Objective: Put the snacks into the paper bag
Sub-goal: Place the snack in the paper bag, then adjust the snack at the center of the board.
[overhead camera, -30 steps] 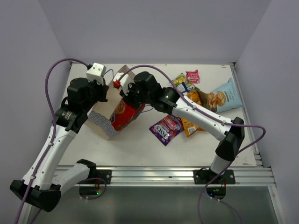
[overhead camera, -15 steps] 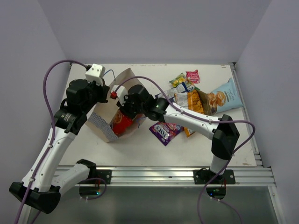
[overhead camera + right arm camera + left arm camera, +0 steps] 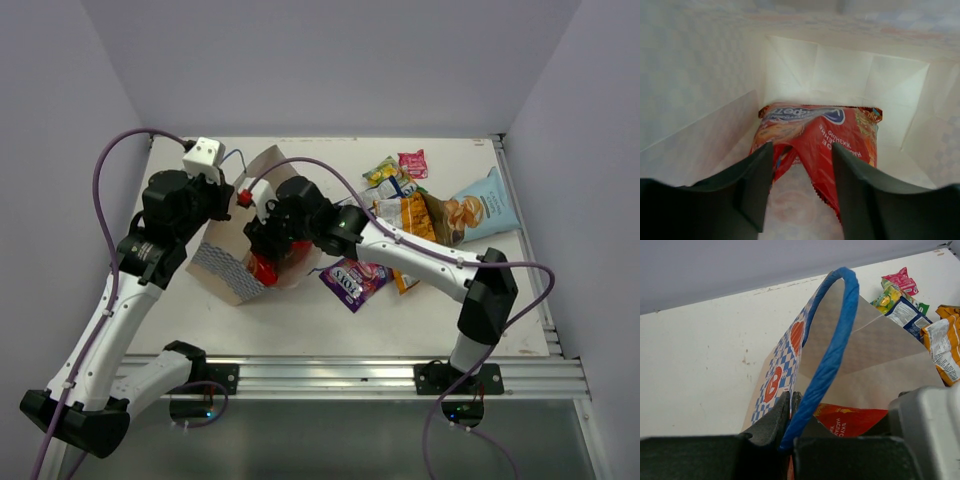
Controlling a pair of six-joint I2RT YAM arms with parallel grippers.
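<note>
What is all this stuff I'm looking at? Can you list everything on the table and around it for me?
paper bag: one, tan with blue-and-white checks and blue cord handles, left of the table's middle, lying open.
red cookie bag: one, red, inside the paper bag.
purple pack: one, purple, on the table right of the paper bag.
orange chip bag: one, orange, in the pile right of middle.
light-blue bag: one, light blue, right side.
pink pack: one, pink, far side of the pile.
yellow-green pack: one, beside the pink pack.
table: one, white.
left gripper: shut on the bag's blue handle.
right gripper: open, inside the paper bag above the red cookie bag.
</note>
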